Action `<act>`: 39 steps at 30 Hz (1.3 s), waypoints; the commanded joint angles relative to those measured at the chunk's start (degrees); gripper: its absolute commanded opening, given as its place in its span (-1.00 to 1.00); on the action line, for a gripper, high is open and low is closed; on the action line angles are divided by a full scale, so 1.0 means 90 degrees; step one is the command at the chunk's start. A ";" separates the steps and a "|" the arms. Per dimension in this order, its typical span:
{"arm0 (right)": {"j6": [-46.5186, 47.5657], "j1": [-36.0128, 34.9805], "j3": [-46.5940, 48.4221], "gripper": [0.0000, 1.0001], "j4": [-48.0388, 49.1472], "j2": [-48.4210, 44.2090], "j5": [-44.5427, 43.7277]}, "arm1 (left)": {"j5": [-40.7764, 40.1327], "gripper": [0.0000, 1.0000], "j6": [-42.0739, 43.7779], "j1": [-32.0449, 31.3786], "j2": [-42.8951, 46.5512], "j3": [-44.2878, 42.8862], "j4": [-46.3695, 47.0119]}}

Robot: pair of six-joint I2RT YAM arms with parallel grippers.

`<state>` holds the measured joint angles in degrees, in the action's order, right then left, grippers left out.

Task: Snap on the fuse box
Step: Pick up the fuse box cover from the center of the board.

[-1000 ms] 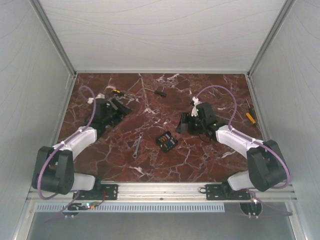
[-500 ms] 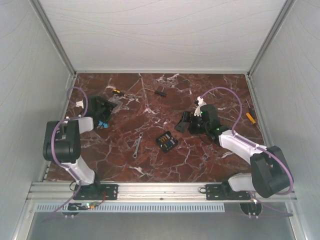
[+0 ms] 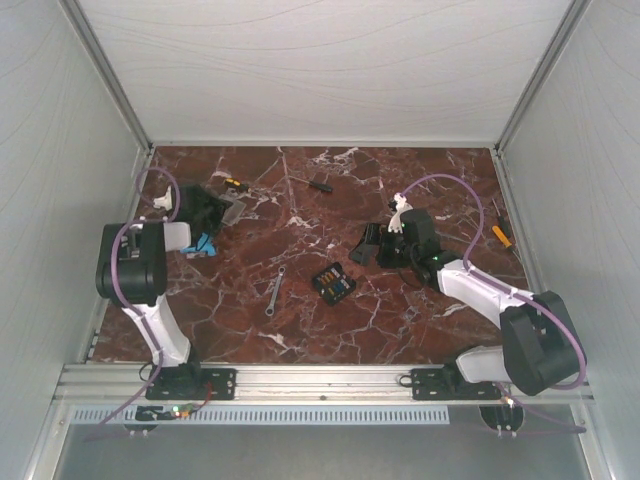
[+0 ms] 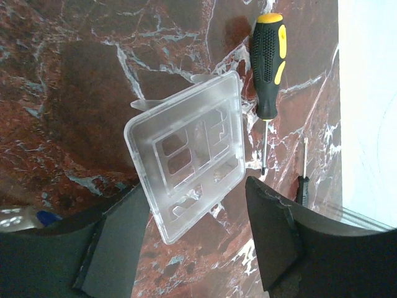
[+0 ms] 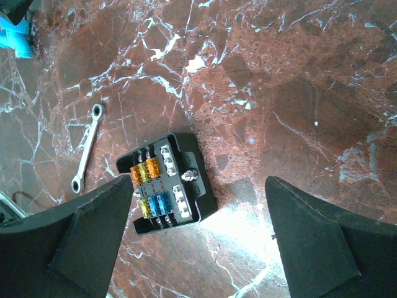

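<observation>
— Jaws of the left gripper (image 4: pixel 193 198)?
— Spread wide, clamping nothing. Set either side of the near end of a clear cover (image 4: pixel 186 155) lying flat on the marble table (image 4: pixel 74 93). Contact with the finger on the cover's left: impossible to judge.
— Past the cover?
— Just beside its far edge, a black-and-yellow screwdriver (image 4: pixel 268 56), flat on the marble.
— And the right gripper (image 5: pixel 198 186)?
— Wide open as well, empty. Points at the fuse box (image 5: pixel 167 183), framed between both fingers and touching neither.
— Whereabouts of the fuse box?
— Near mid-table, close in front of the right gripper, uncovered, with orange, yellow and blue fuses showing. Well apart from the clear cover over at the far left.
— Around it?
— Small wrench (image 5: pixel 87 146) to its left, near but not touching.
</observation>
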<state>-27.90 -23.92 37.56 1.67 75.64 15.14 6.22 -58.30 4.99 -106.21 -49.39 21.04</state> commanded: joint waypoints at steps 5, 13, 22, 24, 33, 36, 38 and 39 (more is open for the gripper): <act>0.0116 0.0026 0.0075 0.73 0.0205 0.0073 -0.0072 | 0.0059 0.04 0.0040 0.0065 -0.0486 -0.0446 0.0382; 0.0171 0.0027 0.0101 0.73 0.0166 0.0144 -0.0102 | 0.0340 -0.41 -0.0199 0.0097 -0.0658 -0.0126 0.1343; 0.0190 0.0021 0.0100 0.74 0.0187 0.0218 -0.0077 | 0.0779 -0.72 -0.0445 0.0138 0.0022 0.0728 0.2673; 0.0199 0.0022 0.0111 0.74 0.0184 0.0229 -0.0033 | 0.0879 -0.77 -0.0437 0.0134 0.0233 0.0817 0.2758; 0.0230 0.0021 0.0210 0.74 0.0099 0.0330 0.0266 | 0.1677 -0.90 -0.0609 0.0122 0.1140 0.1515 0.3430; 0.0216 0.0013 0.0256 0.72 0.0101 0.0334 0.0536 | 0.2232 -0.91 -0.0827 0.0067 0.1393 0.1842 0.3780; 0.0132 0.0012 0.0262 0.70 0.0186 0.0284 0.0764 | 0.2483 -0.92 -0.0880 -0.0089 0.1631 0.2049 0.3891; 0.0068 0.0003 0.0251 0.69 0.0267 0.0242 0.0870 | 0.2544 -0.92 -0.0880 -0.0196 0.1776 0.2145 0.3901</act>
<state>-26.70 -23.92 37.78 1.63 78.41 18.57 22.76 -64.38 5.28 -94.21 -32.21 48.45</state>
